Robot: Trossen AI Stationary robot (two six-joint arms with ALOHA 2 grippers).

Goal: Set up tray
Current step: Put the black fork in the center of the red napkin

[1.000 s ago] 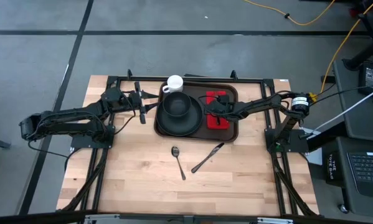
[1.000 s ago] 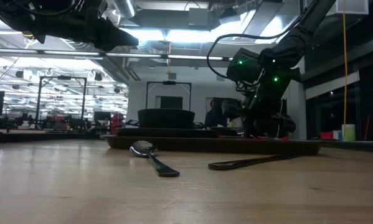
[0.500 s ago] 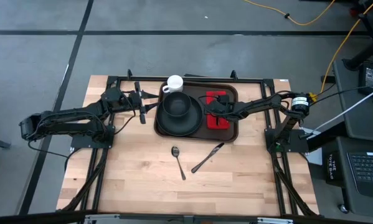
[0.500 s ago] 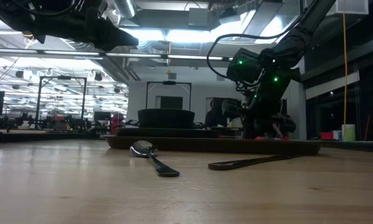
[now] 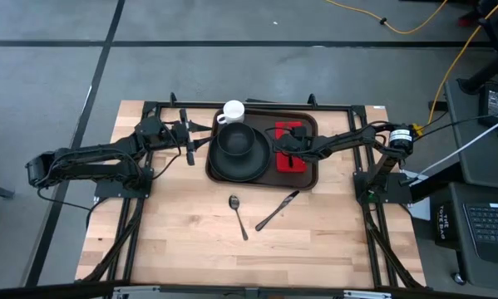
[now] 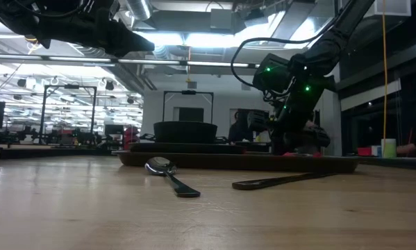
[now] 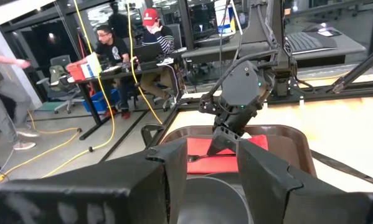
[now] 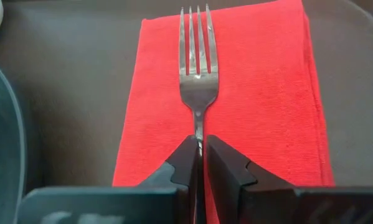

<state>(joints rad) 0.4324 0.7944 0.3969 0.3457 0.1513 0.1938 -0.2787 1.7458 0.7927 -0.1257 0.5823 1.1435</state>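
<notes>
**Fork pinned on the napkin, release pending**

The risk here is in the release: the right gripper [image 8: 199, 152] pinches the fork [image 8: 197, 68] by its thin handle, and if the fingers part unevenly or the arm lifts before they clear, the fork could drag askew across the red napkin [image 8: 261, 93], or pull the cloth into a wrinkle. The spoon [image 5: 238, 213] and knife [image 5: 277, 210] lie on the bare worktop toward its front edge, so later passes over the tray [image 5: 307, 174] could also nudge what is already set.

The right gripper's fingers are pressed nearly together on the fork handle, tines pointing away along the napkin's middle. The left gripper [image 5: 185, 139] hovers just off the tray's left edge; its fingers stand apart and hold nothing.

The tray sits at the worktop's back edge, centred, carrying the black plate [image 5: 224, 169] with a bowl [image 5: 236, 140], the white mug [image 5: 233, 111] at its back-left corner, and the napkin on its right side.
</notes>
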